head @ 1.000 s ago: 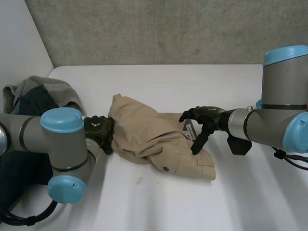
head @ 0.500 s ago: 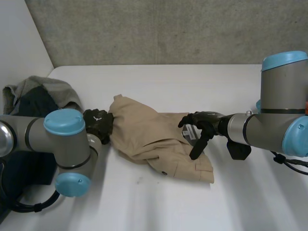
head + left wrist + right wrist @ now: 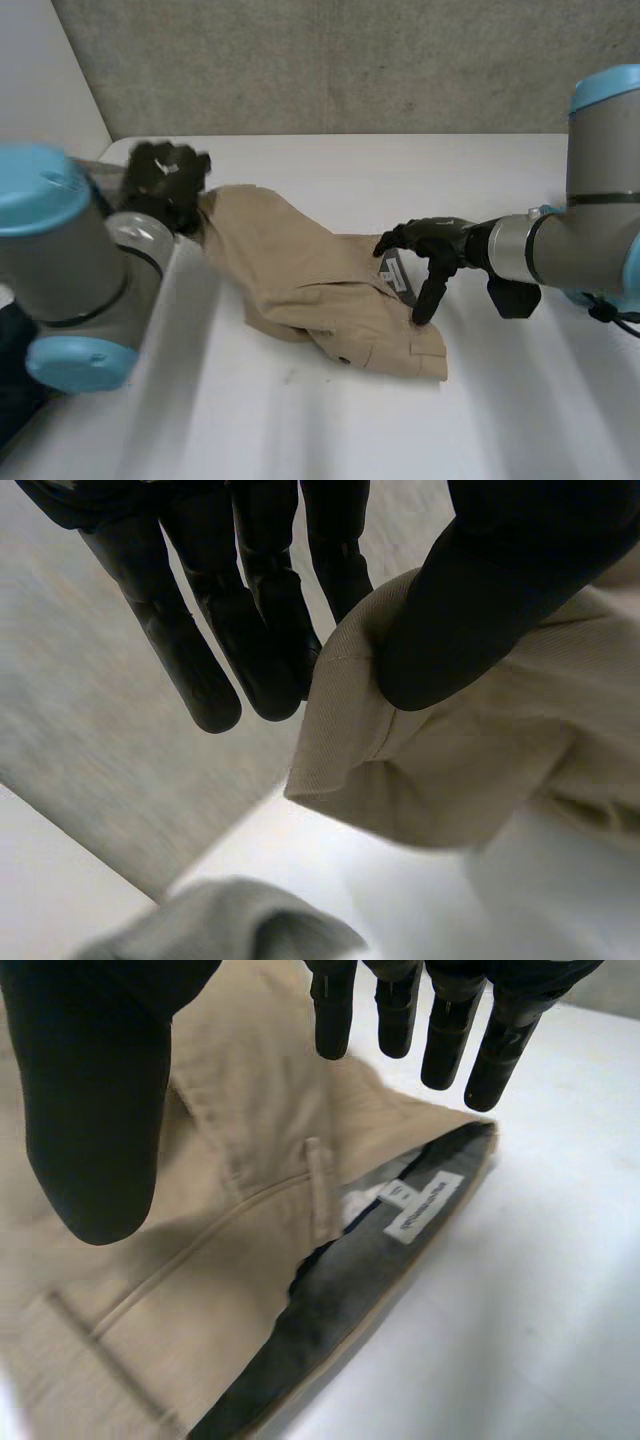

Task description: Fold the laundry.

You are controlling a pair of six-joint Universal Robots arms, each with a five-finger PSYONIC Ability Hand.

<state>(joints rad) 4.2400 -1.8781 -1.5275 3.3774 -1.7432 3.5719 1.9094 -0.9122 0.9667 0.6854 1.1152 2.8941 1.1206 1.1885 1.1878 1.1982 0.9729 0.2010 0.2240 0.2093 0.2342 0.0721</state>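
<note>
Grey concrete wall [image 3: 350, 60] backs a white desk [image 3: 500, 420], and a beige garment [image 3: 310, 280] lies across the middle of it, running from far left to near right.

The left robot hand [image 3: 165, 180] is at the garment's far-left end. In the left wrist view, its thumb [image 3: 480, 600] presses a folded edge of the beige cloth against the fingers [image 3: 250, 610], so that end is pinched and lifted off the desk. Half a second ago this robot hand sat low at the garment's left edge. It has since risen and swung toward the far left corner, and the cloth has gone with it, so the bunched left part is now drawn out longer and flatter. The left arm [image 3: 60, 270] now fills the near left of the head view and covers most of the heap of clothes seen there earlier. A grey piece of cloth [image 3: 230, 920] lies below the fingers in the left wrist view.

The right robot hand [image 3: 430, 245] has barely shifted and is above the garment's right end. Its fingers [image 3: 440, 1030] are straight and spread well away from the thumb [image 3: 90, 1090], and they grip nothing. In the head view, one finger points down onto the cloth just beside the waistband. Under its palm lie the dark grey waistband lining [image 3: 340, 1310] and a white label [image 3: 420, 1205]. The near-right end of the garment stays flat on the desk where it was.
</note>
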